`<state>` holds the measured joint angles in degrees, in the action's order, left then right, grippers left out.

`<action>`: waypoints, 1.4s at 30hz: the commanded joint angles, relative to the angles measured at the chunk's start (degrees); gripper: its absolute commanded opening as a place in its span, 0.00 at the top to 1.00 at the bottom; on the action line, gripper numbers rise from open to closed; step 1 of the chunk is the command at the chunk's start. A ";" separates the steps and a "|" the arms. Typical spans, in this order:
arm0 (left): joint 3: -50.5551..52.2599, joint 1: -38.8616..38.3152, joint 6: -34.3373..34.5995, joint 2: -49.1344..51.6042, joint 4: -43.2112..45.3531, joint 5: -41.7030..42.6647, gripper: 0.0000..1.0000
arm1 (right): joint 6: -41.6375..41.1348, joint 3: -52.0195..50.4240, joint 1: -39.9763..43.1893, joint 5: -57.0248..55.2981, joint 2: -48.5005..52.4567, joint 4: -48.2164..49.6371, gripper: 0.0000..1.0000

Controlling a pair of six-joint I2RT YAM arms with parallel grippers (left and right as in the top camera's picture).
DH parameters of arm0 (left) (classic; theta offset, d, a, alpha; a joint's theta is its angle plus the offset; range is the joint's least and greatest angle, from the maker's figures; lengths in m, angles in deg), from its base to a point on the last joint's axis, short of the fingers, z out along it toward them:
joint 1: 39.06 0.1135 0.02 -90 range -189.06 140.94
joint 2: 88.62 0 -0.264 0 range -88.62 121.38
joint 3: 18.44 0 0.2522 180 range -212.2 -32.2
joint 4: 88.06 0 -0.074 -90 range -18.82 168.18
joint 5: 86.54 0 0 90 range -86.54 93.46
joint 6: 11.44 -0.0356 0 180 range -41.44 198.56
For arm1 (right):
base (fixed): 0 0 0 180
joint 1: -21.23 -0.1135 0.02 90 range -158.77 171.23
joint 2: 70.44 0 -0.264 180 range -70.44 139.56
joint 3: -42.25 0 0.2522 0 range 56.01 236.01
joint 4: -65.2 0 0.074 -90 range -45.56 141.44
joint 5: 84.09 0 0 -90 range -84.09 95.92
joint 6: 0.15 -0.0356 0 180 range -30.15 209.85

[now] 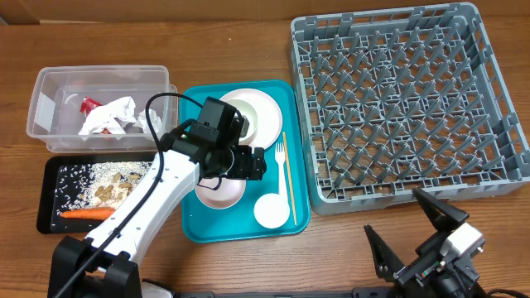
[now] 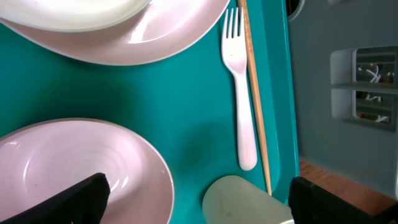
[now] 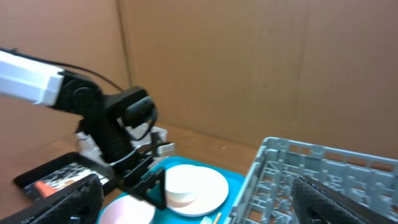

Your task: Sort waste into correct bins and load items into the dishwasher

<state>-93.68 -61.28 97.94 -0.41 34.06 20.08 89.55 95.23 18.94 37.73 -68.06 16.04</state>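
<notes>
Hovering over the teal tray [image 2: 155,93], the left gripper [image 2: 198,186] has its jaws spread wide with nothing between them, one finger above the near bowl [image 2: 74,162] at 7 o'clock on the tray and the other short of the tray's 3 o'clock edge. The right gripper [image 3: 202,199] is likewise wide apart and empty, at 5 o'clock on the worktop [image 1: 248,50], below the dish rack [image 1: 373,194], which lies at 3 o'clock of the tray and holds nothing. The waste looks sorted: napkins [image 1: 112,116] and red wrapper [image 1: 89,103] lie in the clear tub [image 1: 99,73] at 10 o'clock, food scraps [image 1: 112,186] and carrot [image 1: 87,213] on the black tray [image 1: 50,199] at 8 o'clock. Only the dishware is left to load. The cup [image 2: 245,202] at 5 o'clock on the tray sits most nearly under the open jaws and is probably the next pick. It is small, light and smooth-walled, so likely to slip; a squeeze across its body, low down, should hold better than a pinch on the lip, though I cannot tell whether it stands mouth up. The fork [image 2: 241,106] along 3 o'clock is thin, stiff, light plastic lying flat, with the wooden stick [image 2: 256,106] just beside it on the rack side, perhaps touching, so taking its handle at mid-length risks catching the stick too. The near bowl and the plate [image 2: 161,37] at 12 o'clock, which carries a second bowl [image 2: 74,12], look glossy and hard, so probably heavier and breakable; a rim grip suits them.
</notes>
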 commanded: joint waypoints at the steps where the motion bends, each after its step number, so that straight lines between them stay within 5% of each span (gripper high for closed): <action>1: -0.39 -0.31 0.35 0.20 0.09 0.98 0.00 | -1.90 0.81 0.11 2.19 0.74 -0.11 0.00; 8: -0.39 -0.31 0.09 0.20 0.85 1.03 0.00 | -16.09 1.20 0.11 -1.60 5.95 -4.31 0.00; 15: -0.39 -0.31 0.13 0.20 0.66 1.05 0.00 | -14.34 9.90 0.11 -0.87 22.67 -14.10 0.00; 23: -0.39 -0.31 0.15 0.20 0.63 1.36 0.00 | -8.02 31.61 0.11 -6.27 46.75 -38.07 0.00; 35: -0.39 -0.31 0.13 0.20 -1.79 3.96 0.52 | -8.66 35.41 0.11 -2.47 63.17 -44.19 0.00; 42: -0.42 -0.31 -0.13 0.17 -4.44 4.22 0.61 | -8.20 35.41 0.11 -2.43 67.21 -46.45 0.00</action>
<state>-93.68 -61.28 98.09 -0.41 30.30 23.25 80.68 129.40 18.94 34.47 -1.07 -30.19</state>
